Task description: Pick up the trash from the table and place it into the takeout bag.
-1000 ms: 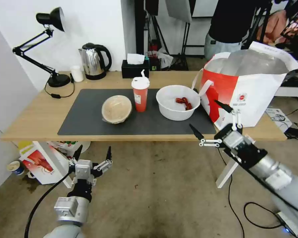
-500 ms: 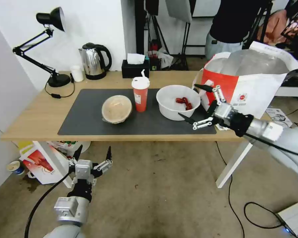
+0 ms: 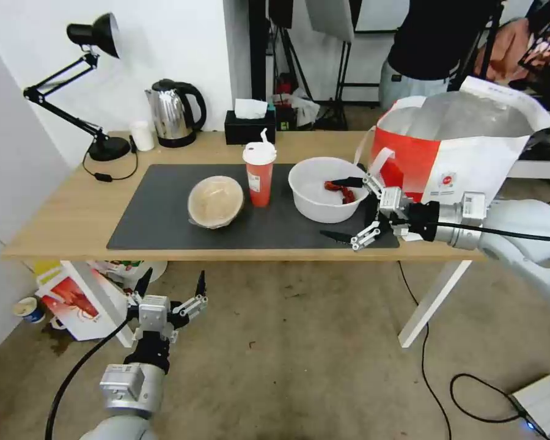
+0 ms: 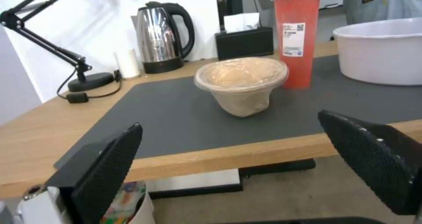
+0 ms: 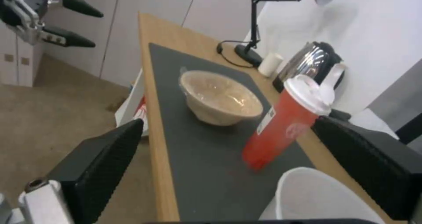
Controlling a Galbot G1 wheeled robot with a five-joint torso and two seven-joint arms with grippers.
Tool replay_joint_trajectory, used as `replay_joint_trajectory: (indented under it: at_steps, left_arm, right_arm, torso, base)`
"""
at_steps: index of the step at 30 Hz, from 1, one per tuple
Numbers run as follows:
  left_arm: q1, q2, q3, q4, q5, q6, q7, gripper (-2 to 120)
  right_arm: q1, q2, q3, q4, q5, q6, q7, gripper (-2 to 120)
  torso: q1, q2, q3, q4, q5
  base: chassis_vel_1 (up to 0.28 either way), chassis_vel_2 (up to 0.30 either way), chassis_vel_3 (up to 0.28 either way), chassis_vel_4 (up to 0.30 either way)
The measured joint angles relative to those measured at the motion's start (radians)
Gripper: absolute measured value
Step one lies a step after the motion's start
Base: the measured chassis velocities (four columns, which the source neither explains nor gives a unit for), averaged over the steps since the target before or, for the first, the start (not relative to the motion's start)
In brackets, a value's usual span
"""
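Note:
On the table [image 3: 61, 226], three pieces of trash stand on the dark mat [image 3: 159, 226]: a tan bowl [image 3: 216, 200] [image 4: 242, 82] [image 5: 220, 97], a red cup with lid and straw [image 3: 260, 174] [image 4: 296, 36] [image 5: 286, 125], and a white bowl [image 3: 315, 195] [image 4: 382, 52] [image 5: 316, 197] holding red scraps. The takeout bag [image 3: 458, 159] stands open at the table's right end. My right gripper [image 3: 327, 207] [image 5: 228, 122] is open, level with the white bowl's right side, one finger at the rim and one by the table's front edge. Below the table's left front, my left gripper [image 3: 174, 278] [image 4: 229, 120] hangs open and empty.
A black desk lamp [image 3: 98, 36], a kettle [image 3: 174, 113], a small white cup [image 3: 142, 135] and a black tissue box [image 3: 249, 127] line the table's back. A red-and-white bag [image 3: 73, 299] sits on the floor under the left end. Cables [image 3: 470, 397] lie at the right.
My right gripper has swung left from the takeout bag to the white bowl's side. The left arm has not moved.

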Motion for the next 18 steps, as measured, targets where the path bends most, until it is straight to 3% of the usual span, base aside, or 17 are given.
replay_joint_trajectory:
  at_steps: [4,11,18]
  left_arm:
    - [0.000,0.000,0.000,0.000,0.000,0.000,0.000,100]
    - [0.000,0.000,0.000,0.000,0.000,0.000,0.000,100]
    - [0.000,0.000,0.000,0.000,0.000,0.000,0.000,100]
  right_arm:
    - [0.034,0.008,-0.029,-0.036,0.027,-0.020,-0.087,100]
    - [0.054,0.028,-0.040,-0.081,0.023,-0.031,-0.124,100]
    - [0.249,0.053,-0.169,-0.155,0.056,-0.059,-0.161,100]
  torso:
    - [0.000,0.000,0.000,-0.0002,0.0000]
    - [0.000,0.000,0.000,-0.0004,0.0004]
    - [0.000,0.000,0.000,-0.0003,0.0001]
  base:
    - [0.000,0.000,0.000,0.000]
    - [0.000,0.000,0.000,0.000]
    - [0.000,0.000,0.000,0.000]
